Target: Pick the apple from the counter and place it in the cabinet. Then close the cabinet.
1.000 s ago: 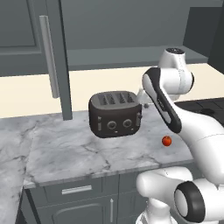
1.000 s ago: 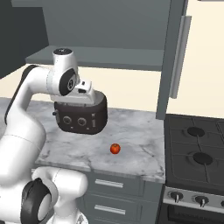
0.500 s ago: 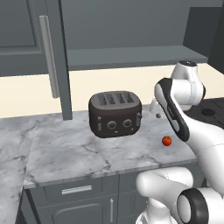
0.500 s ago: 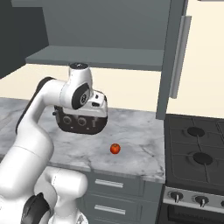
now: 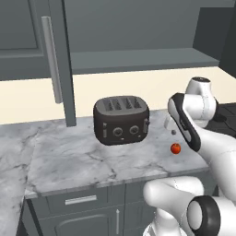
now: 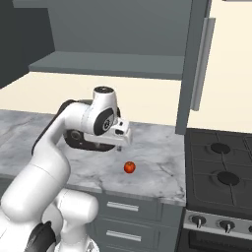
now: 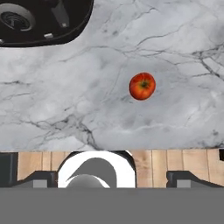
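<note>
Jaws spread apart, empty, above round glossy apple on veined marble counter.

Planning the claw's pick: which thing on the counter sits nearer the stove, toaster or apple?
The apple, small and red, lies between the black toaster and the stove.

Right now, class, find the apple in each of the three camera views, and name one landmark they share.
Left base view: the apple lies right of centre on the counter, right of the toaster.
Right base view: centre, near the counter's front edge, below the gripper.
Hand view: upper right of centre, on bare marble.
Shared landmark: the black toaster.
</note>
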